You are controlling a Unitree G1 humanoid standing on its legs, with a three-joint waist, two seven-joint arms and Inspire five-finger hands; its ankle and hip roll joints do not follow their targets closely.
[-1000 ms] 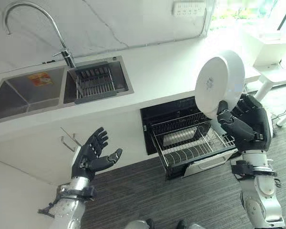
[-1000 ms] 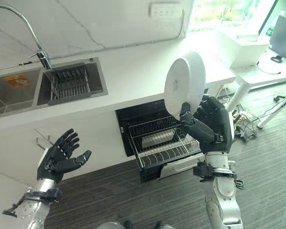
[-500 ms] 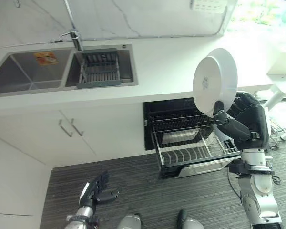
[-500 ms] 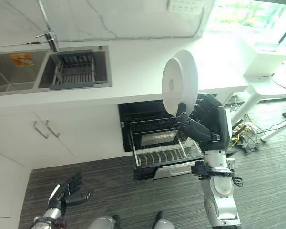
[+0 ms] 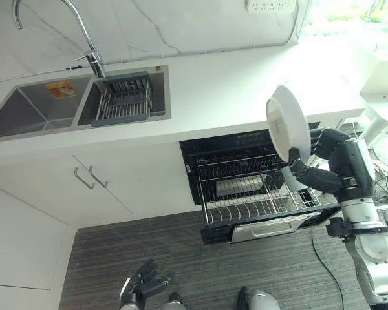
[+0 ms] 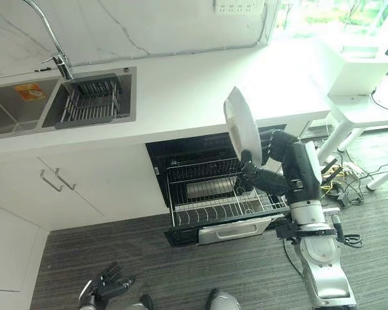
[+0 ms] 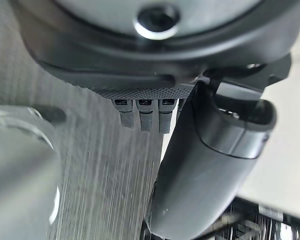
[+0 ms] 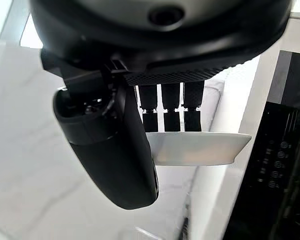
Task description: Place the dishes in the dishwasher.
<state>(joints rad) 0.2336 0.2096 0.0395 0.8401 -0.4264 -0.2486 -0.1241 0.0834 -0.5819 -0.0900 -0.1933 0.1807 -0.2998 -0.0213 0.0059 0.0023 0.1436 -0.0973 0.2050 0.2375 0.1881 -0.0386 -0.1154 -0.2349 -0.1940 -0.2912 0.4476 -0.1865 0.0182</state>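
White plate [image 5: 286,127], held on edge, is pinched at its lower rim by the right hand [image 5: 323,169], just above the pulled-out dishwasher rack [image 5: 258,197]. Left hand [image 5: 144,289] hangs low, fingers relaxed.

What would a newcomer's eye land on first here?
Probably the white plate, held nearly on edge by the right hand above the pulled-out dishwasher rack under the counter. The left hand hangs low, open, near the floor.
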